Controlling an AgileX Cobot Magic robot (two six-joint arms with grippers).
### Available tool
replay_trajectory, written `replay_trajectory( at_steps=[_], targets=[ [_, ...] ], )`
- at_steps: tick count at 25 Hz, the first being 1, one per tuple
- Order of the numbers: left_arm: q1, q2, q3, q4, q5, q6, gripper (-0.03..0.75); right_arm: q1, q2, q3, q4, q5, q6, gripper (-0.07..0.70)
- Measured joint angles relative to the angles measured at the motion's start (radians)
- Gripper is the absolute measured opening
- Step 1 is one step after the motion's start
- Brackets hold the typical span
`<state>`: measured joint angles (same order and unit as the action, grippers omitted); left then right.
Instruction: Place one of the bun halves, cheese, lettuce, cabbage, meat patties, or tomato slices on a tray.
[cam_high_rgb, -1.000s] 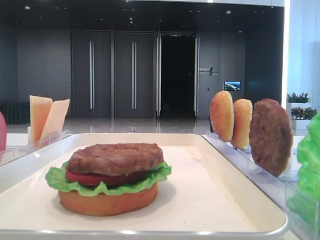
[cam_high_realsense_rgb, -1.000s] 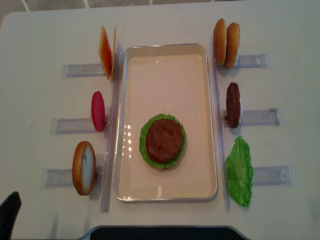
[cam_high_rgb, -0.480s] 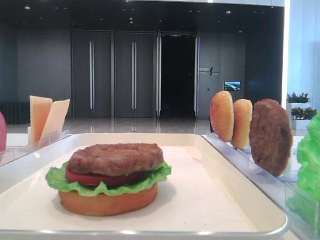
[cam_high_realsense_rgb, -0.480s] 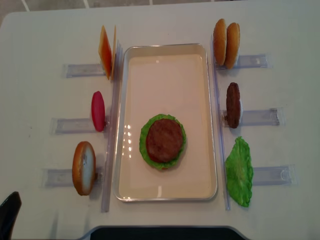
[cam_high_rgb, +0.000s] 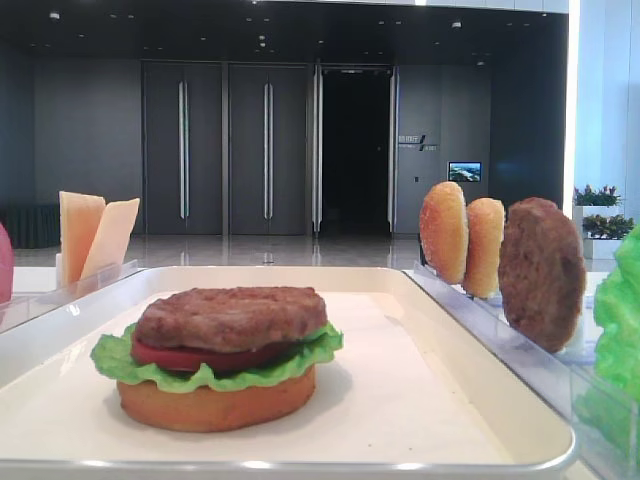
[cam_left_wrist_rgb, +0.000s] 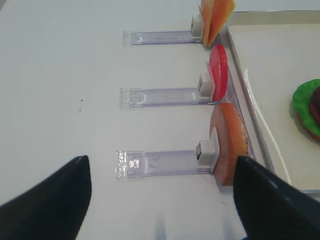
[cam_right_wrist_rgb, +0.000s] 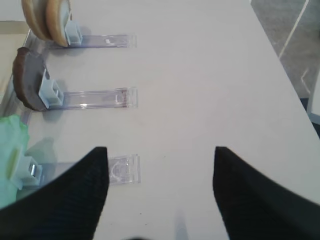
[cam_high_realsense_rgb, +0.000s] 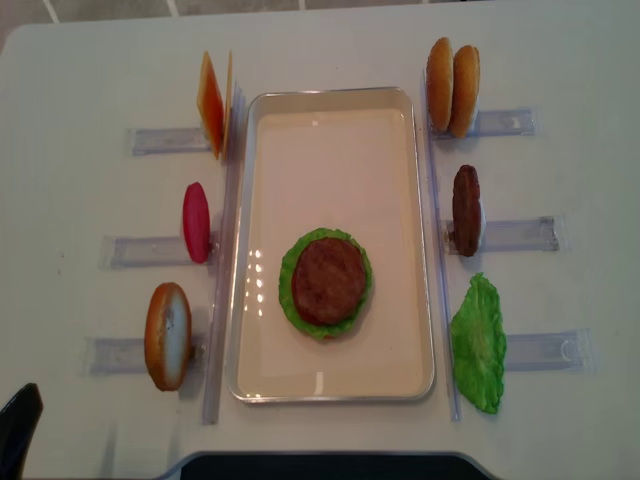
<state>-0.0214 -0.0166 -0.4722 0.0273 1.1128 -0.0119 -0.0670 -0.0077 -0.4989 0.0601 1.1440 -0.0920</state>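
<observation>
On the cream tray (cam_high_realsense_rgb: 330, 150) lies a stack of bun half (cam_high_rgb: 215, 408), lettuce (cam_high_rgb: 215, 368), tomato slice (cam_high_rgb: 195, 357) and meat patty (cam_high_realsense_rgb: 327, 280) on top. Left of the tray stand cheese (cam_high_realsense_rgb: 213, 103), a tomato slice (cam_high_realsense_rgb: 196, 222) and a bun half (cam_high_realsense_rgb: 167, 335). To its right stand two bun halves (cam_high_realsense_rgb: 452, 86), a patty (cam_high_realsense_rgb: 466, 210) and lettuce (cam_high_realsense_rgb: 479, 343). My left gripper (cam_left_wrist_rgb: 161, 167) hangs open and empty over the table, left of that bun half (cam_left_wrist_rgb: 230, 142). My right gripper (cam_right_wrist_rgb: 160, 152) is open and empty, right of the lettuce (cam_right_wrist_rgb: 10, 145).
Each upright piece sits in a clear plastic holder (cam_high_realsense_rgb: 520, 233) whose strip runs outward from the tray. The right table edge (cam_right_wrist_rgb: 282, 65) drops to the floor. A dark bit of the left arm (cam_high_realsense_rgb: 18, 430) shows at the near left corner.
</observation>
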Motion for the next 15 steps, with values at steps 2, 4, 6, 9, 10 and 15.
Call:
replay_trajectory(
  at_steps=[2, 4, 6, 9, 10, 15],
  targets=[
    [0.000, 0.000, 0.000, 0.000, 0.000, 0.000, 0.692, 0.025, 0.000, 0.000, 0.000, 0.000, 0.000, 0.461],
    [0.000, 0.000, 0.000, 0.000, 0.000, 0.000, 0.692, 0.046, 0.000, 0.000, 0.000, 0.000, 0.000, 0.461],
    [0.000, 0.000, 0.000, 0.000, 0.000, 0.000, 0.692, 0.054, 0.000, 0.000, 0.000, 0.000, 0.000, 0.461],
    [0.000, 0.000, 0.000, 0.000, 0.000, 0.000, 0.692, 0.056, 0.000, 0.000, 0.000, 0.000, 0.019, 0.461],
    [0.000, 0.000, 0.000, 0.000, 0.000, 0.000, 0.692, 0.056, 0.000, 0.000, 0.000, 0.000, 0.022, 0.461],
    [0.000, 0.000, 0.000, 0.000, 0.000, 0.000, 0.692, 0.056, 0.000, 0.001, 0.000, -0.002, 0.025, 0.461]
  ],
)
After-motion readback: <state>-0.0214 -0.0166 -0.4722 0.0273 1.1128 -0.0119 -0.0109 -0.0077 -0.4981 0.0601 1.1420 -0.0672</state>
